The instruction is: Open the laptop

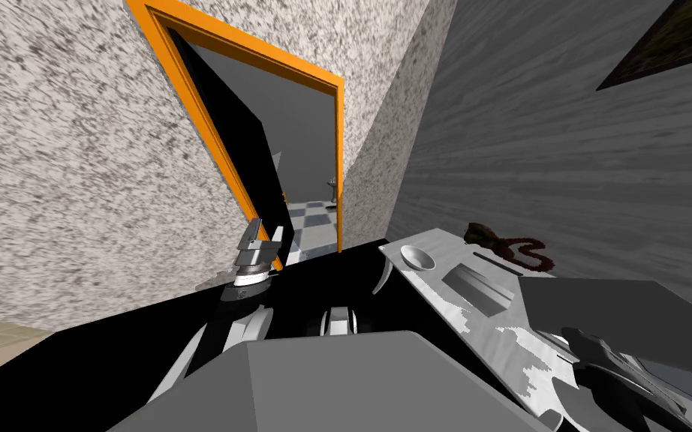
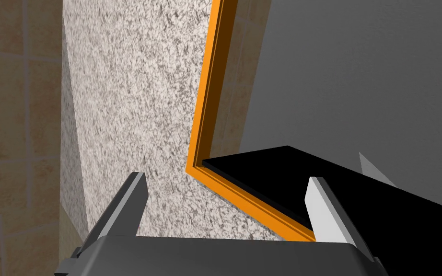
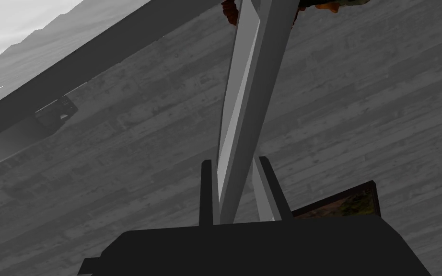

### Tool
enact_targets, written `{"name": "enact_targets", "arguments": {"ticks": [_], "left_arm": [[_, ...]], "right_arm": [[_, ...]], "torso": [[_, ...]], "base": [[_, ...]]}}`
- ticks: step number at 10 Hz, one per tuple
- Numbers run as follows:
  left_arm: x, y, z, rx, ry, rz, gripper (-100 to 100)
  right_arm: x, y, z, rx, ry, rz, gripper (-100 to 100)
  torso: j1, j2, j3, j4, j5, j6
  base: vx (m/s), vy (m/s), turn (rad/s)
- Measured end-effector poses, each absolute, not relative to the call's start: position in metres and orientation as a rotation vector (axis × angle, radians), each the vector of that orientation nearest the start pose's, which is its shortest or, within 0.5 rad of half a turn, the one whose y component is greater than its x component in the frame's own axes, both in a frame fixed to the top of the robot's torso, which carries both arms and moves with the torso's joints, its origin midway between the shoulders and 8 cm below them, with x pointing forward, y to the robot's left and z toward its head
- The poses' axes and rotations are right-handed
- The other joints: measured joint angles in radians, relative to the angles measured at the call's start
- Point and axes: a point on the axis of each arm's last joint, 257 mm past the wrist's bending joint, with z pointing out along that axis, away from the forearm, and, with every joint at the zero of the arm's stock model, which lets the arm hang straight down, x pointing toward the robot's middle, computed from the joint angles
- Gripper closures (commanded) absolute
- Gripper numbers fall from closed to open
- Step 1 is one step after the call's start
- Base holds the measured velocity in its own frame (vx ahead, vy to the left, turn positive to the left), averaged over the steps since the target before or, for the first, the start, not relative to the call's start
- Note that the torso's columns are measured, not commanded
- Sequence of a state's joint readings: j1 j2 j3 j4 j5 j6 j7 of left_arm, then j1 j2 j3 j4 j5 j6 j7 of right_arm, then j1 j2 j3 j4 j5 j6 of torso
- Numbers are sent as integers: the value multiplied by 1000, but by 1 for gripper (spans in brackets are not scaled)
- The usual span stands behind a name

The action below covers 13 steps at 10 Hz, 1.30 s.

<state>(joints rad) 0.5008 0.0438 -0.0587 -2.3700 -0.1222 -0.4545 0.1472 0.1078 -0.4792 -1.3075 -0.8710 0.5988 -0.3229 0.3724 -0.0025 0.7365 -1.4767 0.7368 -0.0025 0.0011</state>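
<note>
Between the fingers (image 3: 206,191) of the right gripper (image 3: 234,160), the thin grey edge of the lid (image 3: 244,96) sits loosely, not pinched, and the panel runs straight out past the fingertips. The laptop (image 1: 607,307) is seen on the white table (image 1: 487,337), its lid angled away from the base. The left gripper (image 2: 226,177) is held up beside the orange door frame (image 2: 209,96), blades spread wide, nothing between them
</note>
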Motion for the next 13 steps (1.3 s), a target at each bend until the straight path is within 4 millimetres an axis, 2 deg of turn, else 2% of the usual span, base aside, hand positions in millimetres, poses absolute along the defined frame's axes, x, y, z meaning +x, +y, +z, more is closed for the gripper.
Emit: {"name": "enact_targets", "arguments": {"ticks": [3,9,11,12,13], "left_arm": [[337,239,52,-582,657,-1428,0],[337,239,52,-582,657,-1428,0],[337,239,52,-582,657,-1428,0],[337,239,52,-582,657,-1428,0],[337,239,52,-582,657,-1428,0]], "right_arm": [[123,-833,-264,1205,1057,-487,100],[150,-806,-288,1262,930,-311,100],[151,-800,-288,1264,914,-293,100],[151,-800,-286,1263,910,-291,-100],[153,-805,-276,1256,906,-297,-100]], "torso": [[-6,3,4,0,-7,0],[-14,-1,2,-2,-14,1],[-10,-1,2,-2,-13,-1],[-8,-2,1,-1,-8,-2],[-1,1,1,0,-1,-2]], "base": [[-31,-79,-62],[-21,-50,-48],[-4,-10,-3],[-48,44,74],[-70,60,93]]}}
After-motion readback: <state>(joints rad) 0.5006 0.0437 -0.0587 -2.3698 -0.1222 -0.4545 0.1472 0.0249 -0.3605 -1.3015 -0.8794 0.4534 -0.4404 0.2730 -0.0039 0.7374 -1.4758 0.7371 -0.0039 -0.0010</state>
